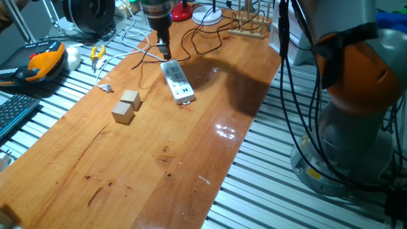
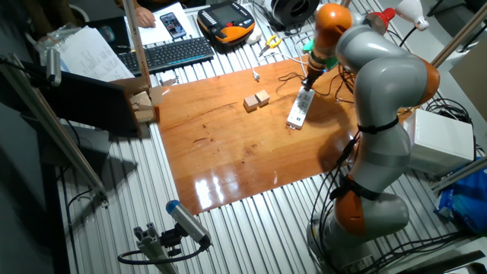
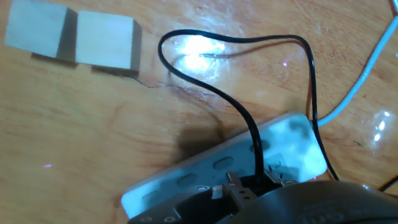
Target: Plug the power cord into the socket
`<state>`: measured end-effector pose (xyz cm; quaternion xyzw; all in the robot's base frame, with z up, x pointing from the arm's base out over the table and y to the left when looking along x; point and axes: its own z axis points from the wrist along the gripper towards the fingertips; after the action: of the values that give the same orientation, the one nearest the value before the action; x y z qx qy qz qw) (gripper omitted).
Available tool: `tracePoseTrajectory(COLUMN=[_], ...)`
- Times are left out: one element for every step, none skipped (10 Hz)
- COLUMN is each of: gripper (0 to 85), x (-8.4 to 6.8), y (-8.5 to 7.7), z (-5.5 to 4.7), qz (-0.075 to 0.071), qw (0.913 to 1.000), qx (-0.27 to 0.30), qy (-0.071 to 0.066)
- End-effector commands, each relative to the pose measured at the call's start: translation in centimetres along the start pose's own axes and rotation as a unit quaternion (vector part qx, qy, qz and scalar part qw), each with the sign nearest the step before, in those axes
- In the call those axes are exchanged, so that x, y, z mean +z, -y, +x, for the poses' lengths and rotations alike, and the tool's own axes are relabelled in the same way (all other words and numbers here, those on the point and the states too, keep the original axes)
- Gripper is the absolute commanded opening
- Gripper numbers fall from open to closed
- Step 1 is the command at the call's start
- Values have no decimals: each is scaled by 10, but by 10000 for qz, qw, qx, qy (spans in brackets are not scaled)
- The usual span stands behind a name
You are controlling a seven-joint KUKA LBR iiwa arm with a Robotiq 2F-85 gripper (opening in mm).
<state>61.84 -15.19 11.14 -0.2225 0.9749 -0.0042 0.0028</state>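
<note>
**What you cannot see**

In the hand view, the gripper body covers the near part of the socket, and the picture's lower edge cuts both off. The jaws are most likely closed on something. The power cord ends in shadow; its plug is blurred. From both fixed views the plug is too small to make out.

The wooden table carries the white socket at twelve o'clock, two tan cubes toward nine.
</note>
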Motion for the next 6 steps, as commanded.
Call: tracePoseTrajectory(gripper=[0,0,0,0,0,0], x=[0,2,2,3,4,6], y=[3,6,6,6,5,2], z=[2,4,5,5,6,5], qz=[-6,-35,-15,-19,-92,-166], qw=[10000,9999,9999,9999,9996,9992], qx=[1,2,2,3,6,11], qy=[33,115,122,167,261,373])
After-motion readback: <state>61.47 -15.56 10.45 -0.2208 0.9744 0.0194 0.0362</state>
